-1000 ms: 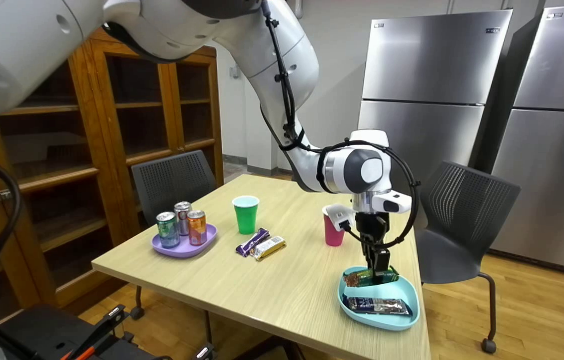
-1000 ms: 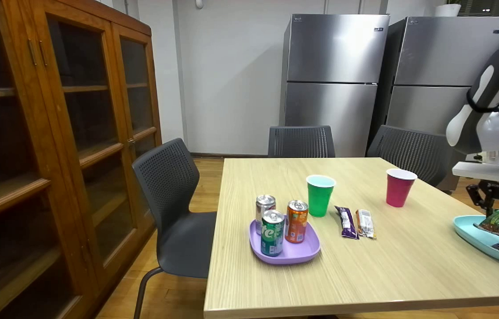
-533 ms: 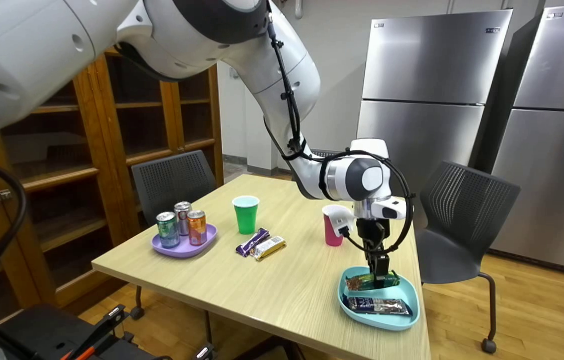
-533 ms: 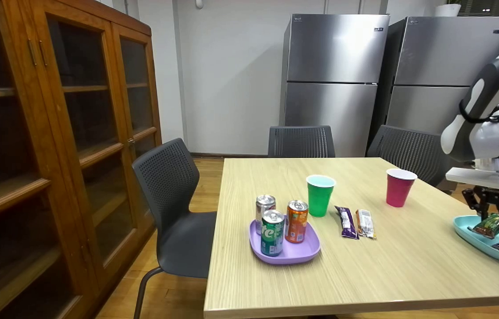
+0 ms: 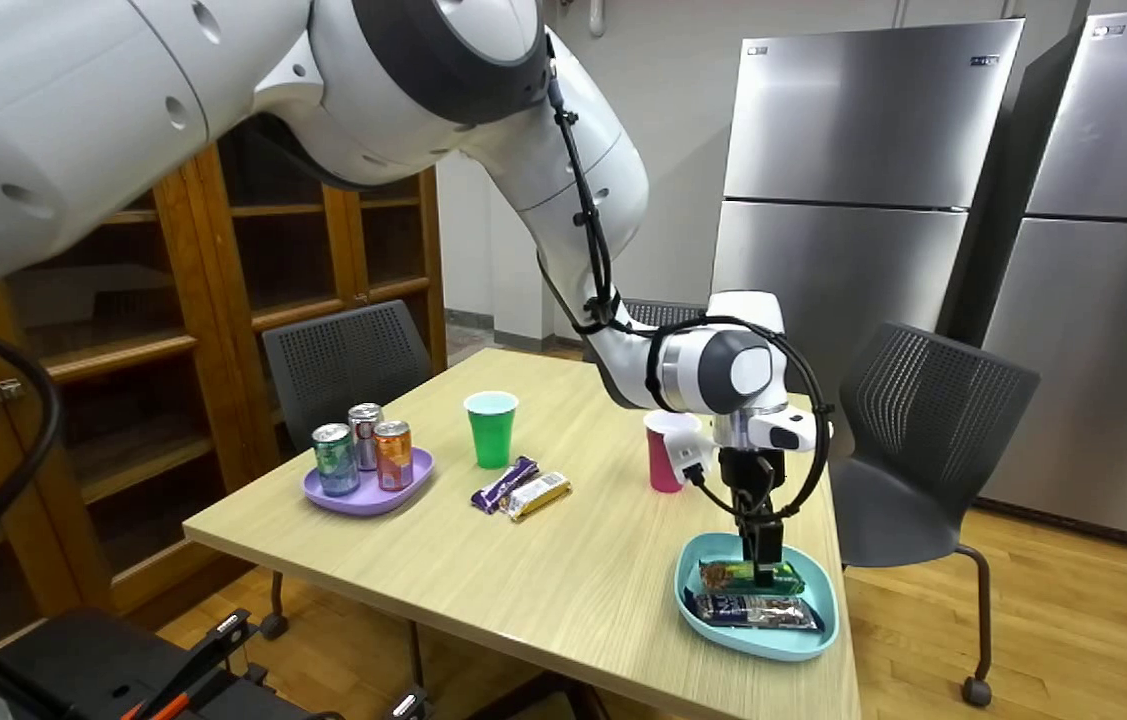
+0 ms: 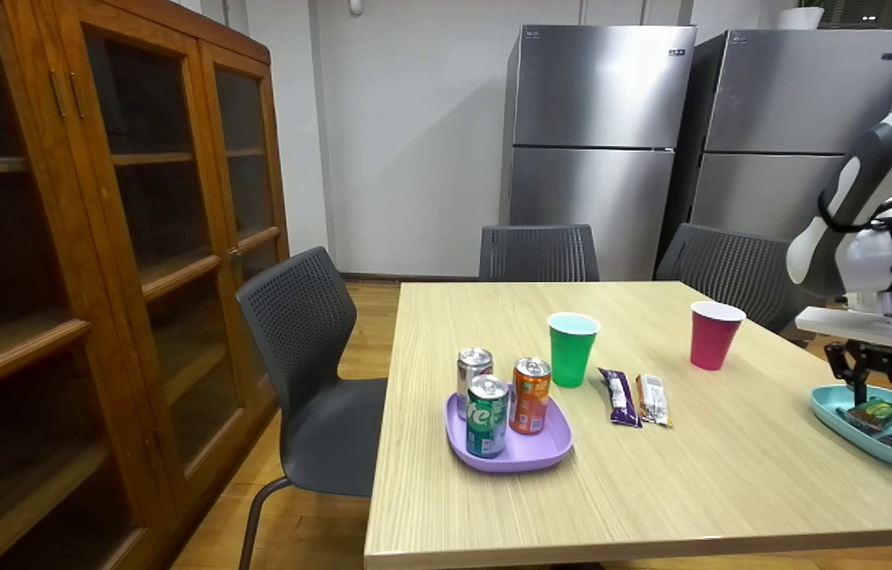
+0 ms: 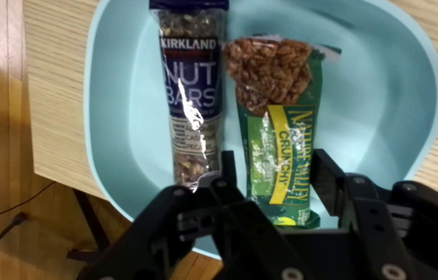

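Gripper [image 7: 275, 163]: fingers parted astride the green bar [image 7: 281, 132], not clenched; a gap shows on one side, contact on the other unclear.
Green bar: in the blue tray [image 7: 382, 77], just beside the nut bar [image 7: 193, 89].
Blue tray: setting-down looks nearly done; the gripper is not yet clear.
Table [image 5: 583, 570]: purple bar [image 5: 505, 485], gold bar [image 5: 536, 495], well apart from the tray.

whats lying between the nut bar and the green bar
In the wrist view, one of the jaws stands between the nut bar and the green bar; farther up that picture, a strip of blue tray shows.
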Action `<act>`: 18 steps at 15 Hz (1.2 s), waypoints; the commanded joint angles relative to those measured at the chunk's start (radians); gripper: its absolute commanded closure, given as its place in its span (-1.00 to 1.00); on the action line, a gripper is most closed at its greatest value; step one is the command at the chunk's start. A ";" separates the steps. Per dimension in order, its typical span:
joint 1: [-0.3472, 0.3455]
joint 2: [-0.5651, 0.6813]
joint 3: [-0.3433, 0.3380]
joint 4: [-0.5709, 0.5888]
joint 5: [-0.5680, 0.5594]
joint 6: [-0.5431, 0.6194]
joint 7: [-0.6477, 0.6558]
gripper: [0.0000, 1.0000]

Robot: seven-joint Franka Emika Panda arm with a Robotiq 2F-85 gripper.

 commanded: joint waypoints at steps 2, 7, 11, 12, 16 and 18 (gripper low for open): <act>-0.019 -0.029 0.031 0.016 0.013 -0.031 -0.022 -0.82; 0.009 -0.093 0.051 -0.036 -0.005 -0.012 -0.064 -1.00; 0.035 -0.141 0.090 -0.081 -0.015 -0.010 -0.154 -1.00; 0.040 -0.150 0.100 -0.092 -0.013 -0.009 -0.178 -1.00; 0.067 -0.183 0.140 -0.136 -0.006 -0.018 -0.265 -1.00; 0.081 -0.191 0.157 -0.152 -0.011 -0.020 -0.299 -1.00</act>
